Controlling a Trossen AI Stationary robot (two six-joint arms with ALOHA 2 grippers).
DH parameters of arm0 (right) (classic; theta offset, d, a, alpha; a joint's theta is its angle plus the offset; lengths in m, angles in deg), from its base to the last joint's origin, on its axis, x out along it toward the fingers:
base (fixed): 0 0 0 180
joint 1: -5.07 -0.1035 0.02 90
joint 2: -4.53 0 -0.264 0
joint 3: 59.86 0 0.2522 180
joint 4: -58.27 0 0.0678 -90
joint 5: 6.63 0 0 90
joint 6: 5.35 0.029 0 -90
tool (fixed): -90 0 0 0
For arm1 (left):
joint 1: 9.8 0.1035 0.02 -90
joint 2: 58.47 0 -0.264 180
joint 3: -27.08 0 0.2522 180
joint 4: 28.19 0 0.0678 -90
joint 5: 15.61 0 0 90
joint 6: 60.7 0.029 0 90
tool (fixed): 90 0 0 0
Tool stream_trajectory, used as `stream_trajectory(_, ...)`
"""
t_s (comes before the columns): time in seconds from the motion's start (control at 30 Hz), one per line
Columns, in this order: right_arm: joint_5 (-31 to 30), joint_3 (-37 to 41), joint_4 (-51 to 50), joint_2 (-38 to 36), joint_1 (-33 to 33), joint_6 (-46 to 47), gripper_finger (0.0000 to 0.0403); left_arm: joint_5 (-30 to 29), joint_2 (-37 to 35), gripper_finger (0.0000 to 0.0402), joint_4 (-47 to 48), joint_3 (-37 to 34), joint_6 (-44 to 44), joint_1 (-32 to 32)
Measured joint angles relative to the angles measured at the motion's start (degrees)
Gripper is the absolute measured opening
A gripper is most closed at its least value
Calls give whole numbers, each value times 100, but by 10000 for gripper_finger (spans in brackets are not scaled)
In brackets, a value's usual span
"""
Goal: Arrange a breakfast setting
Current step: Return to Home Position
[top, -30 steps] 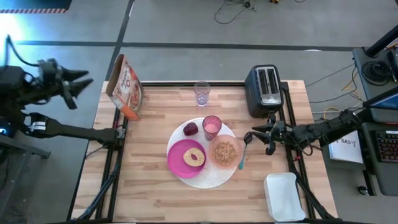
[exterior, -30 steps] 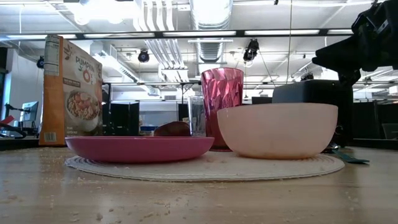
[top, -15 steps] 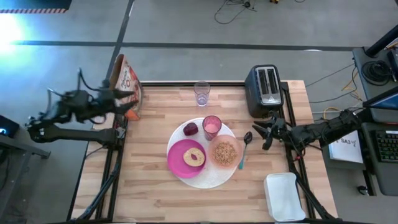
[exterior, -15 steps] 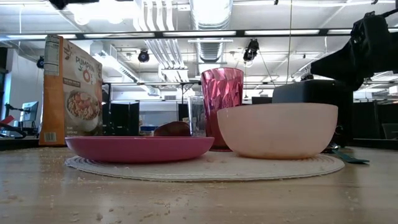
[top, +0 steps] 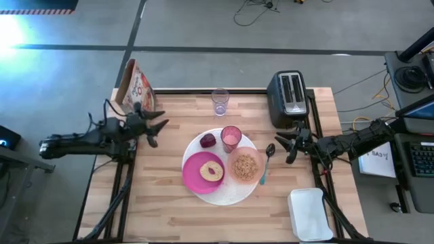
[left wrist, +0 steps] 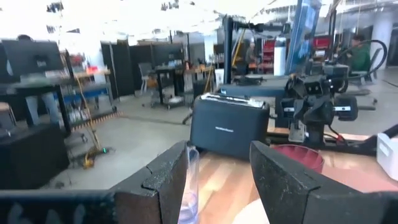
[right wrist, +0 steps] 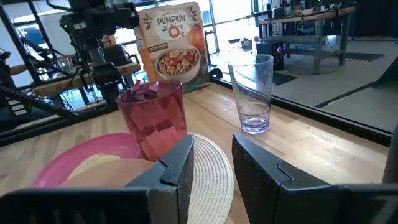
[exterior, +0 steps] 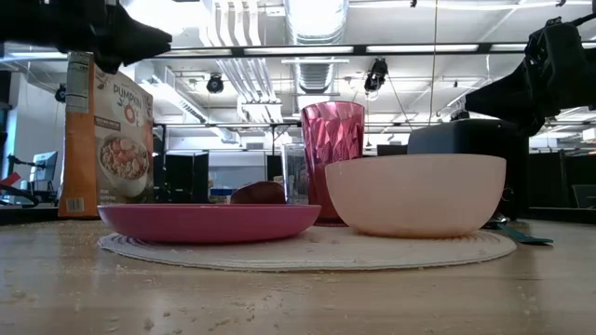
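The large white placemat (top: 224, 193) lies mid-table. On it sit the magenta plate (top: 195, 175) with the bagel (top: 211, 171), the peach bowl (top: 245, 165) of brown cereal, the pink tumbler (top: 230, 137) and the red fruit (top: 207, 140). The teal-handled spoon (top: 266, 163) lies flat on the table right of the bowl. My right gripper (top: 283, 148) is open and empty, just right of the spoon's dark head. My left gripper (top: 159, 129) is open and empty over the table's left part, pointing toward the placemat.
A cereal box (top: 137, 93) stands at the far left corner, right behind my left gripper. A clear glass (top: 220, 102) and a black toaster (top: 289, 98) stand along the far edge. A white lidded container (top: 310, 213) lies at the near right corner.
My left arm has swung in from beyond the table's left side and now reaches over the table's left part beside the cereal box. My right gripper has hardly moved. The spoon has stayed lying.
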Motion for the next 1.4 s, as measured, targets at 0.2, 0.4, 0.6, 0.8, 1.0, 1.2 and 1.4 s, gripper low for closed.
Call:
stream_trajectory(0.2, 2, 0, -2, 0, 0, 11, 100, -42, -64, 160, -870, -685, 342, 30)
stream_trajectory(0.4, 4, 0, -4, 0, 0, 9, 100, -55, -170, 160, -920, -1062, 200, 110)
stream_trajectory(0.6, 4, 0, -7, 0, 0, 9, 100, -66, -295, 160, -950, -1375, -23, 199)
stream_trajectory(0.8, 4, 0, -7, 0, 0, 9, 100, -68, -379, 160, -1315, -1732, -74, 205)
stream_trajectory(1.0, 6, 0, -9, 0, -1, 0, 100, -64, -379, 160, -1305, -1743, -9, 210)
stream_trajectory(1.2, 7, 2, -9, 0, -1, -2, 100, -64, -301, 160, -1164, -1730, -16, 208)
stream_trajectory(1.4, 7, 2, -9, 0, 0, 0, 100, -50, -177, 160, -1168, -1728, -1444, 208)
